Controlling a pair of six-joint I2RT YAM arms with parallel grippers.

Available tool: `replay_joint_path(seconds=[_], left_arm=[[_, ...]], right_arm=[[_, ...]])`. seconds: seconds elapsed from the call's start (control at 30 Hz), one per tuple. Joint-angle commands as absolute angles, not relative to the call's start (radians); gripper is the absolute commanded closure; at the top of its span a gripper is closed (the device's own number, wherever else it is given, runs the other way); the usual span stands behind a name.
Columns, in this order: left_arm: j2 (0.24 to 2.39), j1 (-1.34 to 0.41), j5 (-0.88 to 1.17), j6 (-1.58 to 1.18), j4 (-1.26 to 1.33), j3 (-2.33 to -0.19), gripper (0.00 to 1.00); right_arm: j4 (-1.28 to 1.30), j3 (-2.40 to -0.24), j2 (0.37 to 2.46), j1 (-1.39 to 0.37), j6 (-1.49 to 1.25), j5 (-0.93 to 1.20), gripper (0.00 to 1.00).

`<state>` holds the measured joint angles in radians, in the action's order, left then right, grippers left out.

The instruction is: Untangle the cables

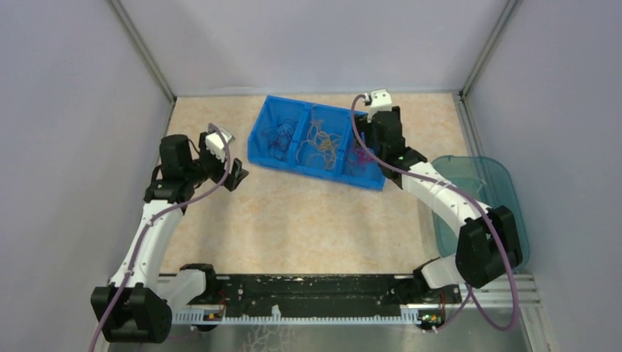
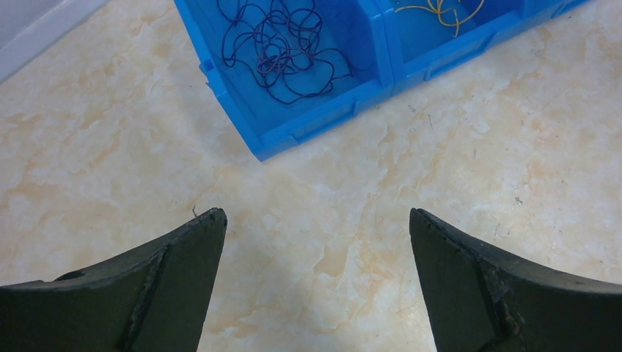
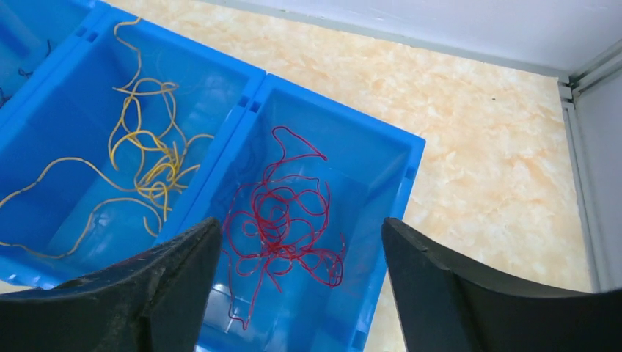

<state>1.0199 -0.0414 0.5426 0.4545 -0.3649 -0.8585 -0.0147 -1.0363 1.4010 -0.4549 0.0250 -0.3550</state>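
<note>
Blue three-compartment plastic bin [image 1: 315,170]: smooth, glossy walls. Beige marbled tabletop [image 1: 308,220]: smooth laminate look, faint sheen, small scuffs. Thin red cables [image 3: 282,213], orange-yellow cables [image 3: 158,172], dark purple cables [image 2: 282,55]: slick, plastic-coated. Left gripper [image 2: 317,220], right gripper [image 3: 301,229]: matt black plastic, grainy edges. Translucent teal plastic tub [image 1: 506,183]: glossy.

Below our left gripper [image 2: 315,213] we have open beige marbled tabletop [image 2: 330,257]; the blue plastic three-compartment bin [image 2: 293,136] walls the way ahead. Beneath our right gripper [image 3: 299,221], its end compartment lies open-topped, red wire strands [image 3: 279,209] on the floor.
</note>
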Motion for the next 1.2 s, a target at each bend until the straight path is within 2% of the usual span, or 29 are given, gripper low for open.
replay_joint_path(seconds=[0.0,0.03,0.07,0.17,0.43,0.53,0.6,0.77,0.97,1.17], left_arm=[[1.012,-0.017,0.541,0.43,-0.284,-0.829,0.0],[1.013,-0.011,0.539,0.421,-0.268,-0.825,0.0],[1.013,-0.004,0.537,0.41,-0.248,-0.812,0.0],[1.007,0.016,0.52,0.348,-0.129,-0.747,0.0],[1.066,0.058,0.465,0.157,0.415,-0.441,0.0],[1.144,0.08,0.459,0.095,0.682,-0.348,0.0],[1.193,0.08,0.443,0.081,0.697,-0.344,0.0],[1.319,0.079,0.424,0.077,0.791,-0.332,0.0],[1.437,0.078,0.429,0.078,1.061,-0.27,0.0],[1.531,0.078,0.384,0.065,1.205,-0.254,0.0]], right_arm=[[-0.046,-1.049,1.309,-0.449,-0.017,-0.365,0.11],[-0.053,-1.032,1.296,-0.449,-0.034,-0.362,0.03],[-0.061,-1.005,1.282,-0.449,-0.049,-0.372,0.01],[-0.129,-0.9,1.239,-0.438,-0.115,-0.437,0.01],[-0.427,-0.538,1.117,-0.318,-0.211,-0.572,0.01],[-0.38,-0.512,1.142,-0.224,-0.313,-0.544,0.01],[-0.452,-0.459,1.139,-0.194,-0.317,-0.573,0.01],[-0.719,-0.363,1.208,-0.186,-0.177,-0.661,0.01],[-0.869,-0.363,1.283,-0.169,-0.034,-0.708,0.01],[-0.801,-0.354,1.251,-0.151,-0.063,-0.647,0.01]])
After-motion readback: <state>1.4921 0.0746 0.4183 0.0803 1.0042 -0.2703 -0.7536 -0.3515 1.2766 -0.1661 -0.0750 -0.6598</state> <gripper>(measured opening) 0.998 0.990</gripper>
